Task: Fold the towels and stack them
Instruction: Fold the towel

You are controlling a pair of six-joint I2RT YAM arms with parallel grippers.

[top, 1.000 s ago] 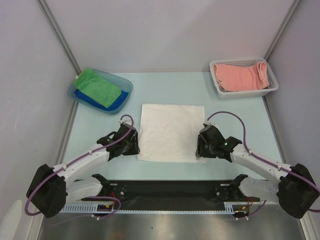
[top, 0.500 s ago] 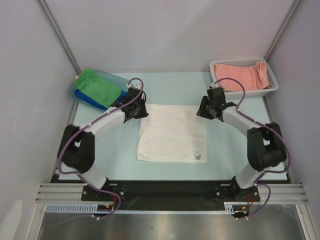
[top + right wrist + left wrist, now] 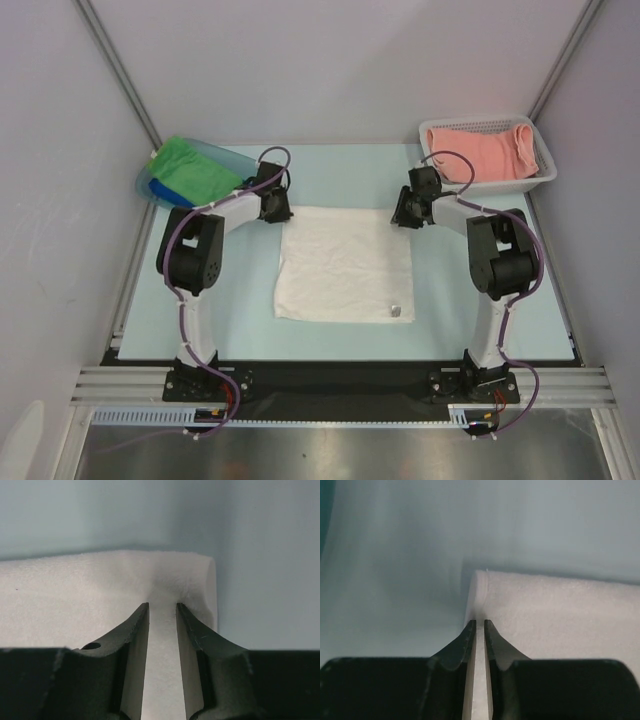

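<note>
A white towel (image 3: pixel 345 265) lies flat and unfolded in the middle of the table, with a small tag (image 3: pixel 397 311) at its near right corner. My left gripper (image 3: pixel 277 207) is at the towel's far left corner. In the left wrist view its jaws (image 3: pixel 480 622) are nearly together with the white cloth (image 3: pixel 560 610) between them. My right gripper (image 3: pixel 405 215) is at the far right corner. In the right wrist view its jaws (image 3: pixel 162 605) stand a little apart, with puckered cloth (image 3: pixel 75 590) between the tips.
A blue tray (image 3: pixel 243 160) at the far left holds a folded green towel (image 3: pixel 195 170) on top of a blue towel (image 3: pixel 160 190). A white perforated basket (image 3: pixel 546 172) at the far right holds a salmon pink towel (image 3: pixel 480 152). Grey walls close in the sides and back.
Both arms have swung from the towel's near corners out to its far corners. The towel has stayed flat, and its tag has come into view.
</note>
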